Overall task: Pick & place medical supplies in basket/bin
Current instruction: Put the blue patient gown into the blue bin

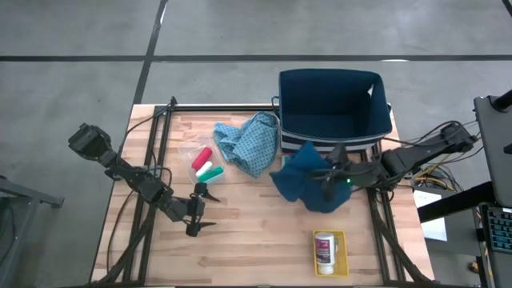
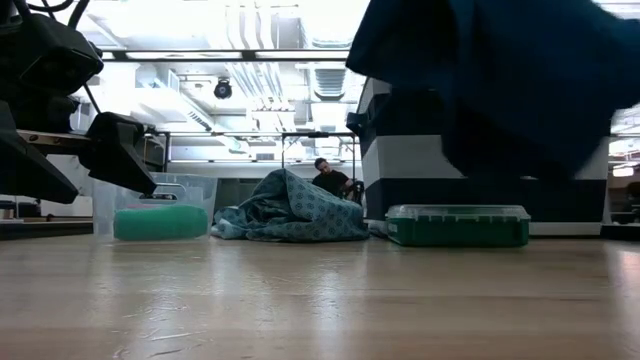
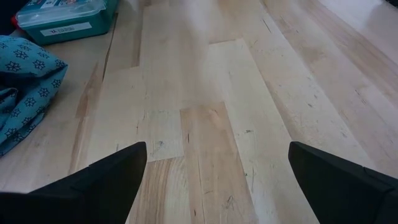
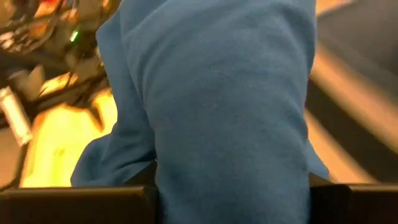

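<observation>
My right gripper (image 1: 328, 182) is shut on the dark teal cloth (image 1: 308, 186), just in front of the navy basket (image 1: 332, 108). In the low view the cloth (image 2: 500, 70) hangs clear of the table. My left gripper (image 1: 202, 210) is open and empty over bare wood (image 3: 217, 162), near the red, white and green cylinders (image 1: 206, 165). The light-blue patterned cloth (image 1: 250, 142) lies bunched on the table left of the basket. The white pill bottle (image 1: 325, 248) lies on its side near the front edge. My right gripper holds the dark teal cloth between its two fingers (image 4: 74, 202), with bunched cloth (image 4: 230, 124) filling the gap. The cloth itself hides the place of contact, so I cannot tell edge from fold. It hangs slack below the gripper, lifted clear of the table.
A green lidded box (image 2: 457, 225) stands in front of the basket's striped wall (image 2: 450, 170); it also shows in the left wrist view (image 3: 62, 18). The pill bottle lies on a yellow flat pack (image 1: 340, 254). Bare wood lies between the two grippers.
</observation>
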Controlling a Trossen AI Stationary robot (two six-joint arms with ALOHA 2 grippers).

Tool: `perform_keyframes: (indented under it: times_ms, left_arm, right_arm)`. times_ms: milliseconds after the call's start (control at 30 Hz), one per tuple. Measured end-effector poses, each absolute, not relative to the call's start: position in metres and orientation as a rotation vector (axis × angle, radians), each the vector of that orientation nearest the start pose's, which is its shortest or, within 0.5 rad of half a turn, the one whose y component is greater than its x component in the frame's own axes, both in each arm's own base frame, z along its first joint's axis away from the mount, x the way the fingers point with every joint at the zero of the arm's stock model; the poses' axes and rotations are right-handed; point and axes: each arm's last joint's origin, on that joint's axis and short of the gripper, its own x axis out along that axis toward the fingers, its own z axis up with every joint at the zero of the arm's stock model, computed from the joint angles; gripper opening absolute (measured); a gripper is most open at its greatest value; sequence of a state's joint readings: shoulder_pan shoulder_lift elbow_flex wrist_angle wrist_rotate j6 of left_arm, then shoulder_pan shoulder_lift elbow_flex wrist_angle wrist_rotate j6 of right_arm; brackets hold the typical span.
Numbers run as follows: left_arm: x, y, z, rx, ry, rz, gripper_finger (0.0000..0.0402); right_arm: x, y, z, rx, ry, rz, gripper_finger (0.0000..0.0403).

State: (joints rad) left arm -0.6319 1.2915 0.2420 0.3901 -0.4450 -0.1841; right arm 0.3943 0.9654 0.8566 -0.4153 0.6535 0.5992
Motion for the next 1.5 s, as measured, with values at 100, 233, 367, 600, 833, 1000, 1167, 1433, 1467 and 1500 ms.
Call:
perform_keyframes:
  times_ms: [100, 233, 367, 600, 833, 1000, 1167, 1433, 1467, 1500]
  left_arm:
    - [0.165, -0.105, 0.117, 0.160, 0.579, -0.127, 0.0399]
    - [0.165, -0.105, 0.117, 0.160, 0.579, -0.126, 0.0399]
    - [0.165, -0.105, 0.117, 0.160, 0.579, -0.127, 0.0399]
    - [0.165, -0.105, 0.117, 0.160, 0.579, -0.126, 0.0399]
    - [0.165, -0.105, 0.117, 0.160, 0.579, -0.127, 0.0399]
    - [0.165, -0.105, 0.117, 0.160, 0.579, -0.126, 0.0399]
    - [0.165, -0.105, 0.117, 0.160, 0.579, -0.127, 0.0399]
    - [0.165, -0.105, 0.117, 0.160, 0.579, -0.127, 0.0399]
    - [0.165, -0.105, 0.117, 0.160, 0.579, -0.127, 0.0399]
    - [0.165, -0.105, 0.117, 0.160, 0.579, -0.127, 0.0399]
  right_arm:
    - [0.188, 0.058, 0.317, 0.298, 0.281, -0.399, 0.0107]
    - [0.187, 0.057, 0.336, 0.252, 0.144, -0.352, 0.0107]
    - [0.186, 0.057, 0.357, 0.167, -0.012, -0.322, 0.0107]
    - [0.179, 0.053, 0.387, 0.019, -0.230, -0.392, 0.0107]
    - [0.169, 0.044, 0.407, -0.139, -0.332, -0.576, 0.0107]
    - [0.162, 0.037, 0.418, -0.278, -0.388, -0.670, 0.0107]
    - [0.157, 0.029, 0.426, -0.400, -0.406, -0.778, 0.0107]
    - [0.155, 0.005, 0.427, -0.449, -0.340, -0.986, 0.0111]
    - [0.156, 0.001, 0.427, -0.445, -0.325, -1.019, 0.0111]
    - [0.155, -0.003, 0.426, -0.442, -0.311, -1.051, 0.0110]
